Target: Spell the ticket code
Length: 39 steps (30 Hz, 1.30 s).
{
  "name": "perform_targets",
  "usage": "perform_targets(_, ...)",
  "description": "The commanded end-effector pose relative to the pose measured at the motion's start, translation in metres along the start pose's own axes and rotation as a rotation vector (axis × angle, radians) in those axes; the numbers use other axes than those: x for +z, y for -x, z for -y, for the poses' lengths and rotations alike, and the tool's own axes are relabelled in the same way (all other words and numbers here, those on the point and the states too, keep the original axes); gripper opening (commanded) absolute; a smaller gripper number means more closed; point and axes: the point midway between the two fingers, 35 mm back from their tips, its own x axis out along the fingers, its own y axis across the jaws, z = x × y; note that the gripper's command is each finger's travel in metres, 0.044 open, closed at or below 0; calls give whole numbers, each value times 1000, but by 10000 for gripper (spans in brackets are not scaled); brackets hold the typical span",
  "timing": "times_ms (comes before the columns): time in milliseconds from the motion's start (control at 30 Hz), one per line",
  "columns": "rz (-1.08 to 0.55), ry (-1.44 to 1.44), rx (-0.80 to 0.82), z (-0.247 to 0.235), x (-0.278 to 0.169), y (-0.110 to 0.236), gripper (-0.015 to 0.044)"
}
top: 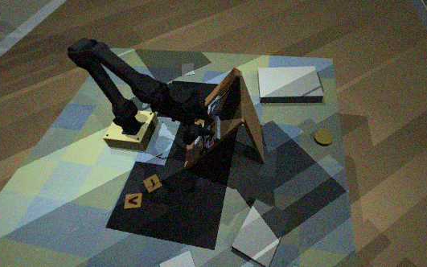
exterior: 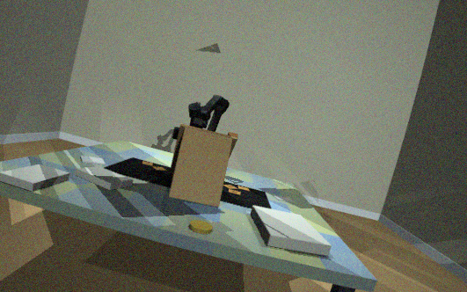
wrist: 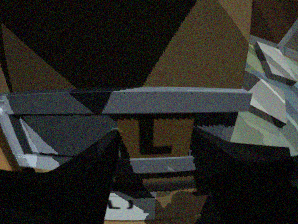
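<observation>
My gripper (wrist: 155, 134) (top: 209, 132) is shut on the L tile (wrist: 177, 135), which sits upright in the letter rail (wrist: 200, 102) (top: 215, 105), toward the rail's right end in the wrist view. The rail's channel left of the tile shows no tile. The wooden board (top: 252, 133) (exterior: 200, 169) stands tilted and hides the gripper in the exterior view. Loose on the black mat (top: 169, 217) lie a V tile (top: 133, 200) and a tile with a hook-like letter (top: 152, 183); several tiles (exterior: 235, 192) lie on its other side. A pale card (wrist: 127, 207) below the rail is partly hidden; its print is unreadable.
A large white block (top: 289, 82) (exterior: 290, 230) lies behind the board, a second white block (top: 256, 237) nearer the front, and another white piece (top: 178, 260) at the bottom edge. A yellow disc (top: 323, 137) (exterior: 200, 227) lies near the counter's edge. Shadows darken much of the view.
</observation>
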Motion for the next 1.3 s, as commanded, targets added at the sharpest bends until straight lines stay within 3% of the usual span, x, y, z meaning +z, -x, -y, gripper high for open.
perform_targets(0, 3, -5, -5, -2, 1, 0, 0)
perform_targets(1267, 3, -6, -4, -25, 1, 0, 0)
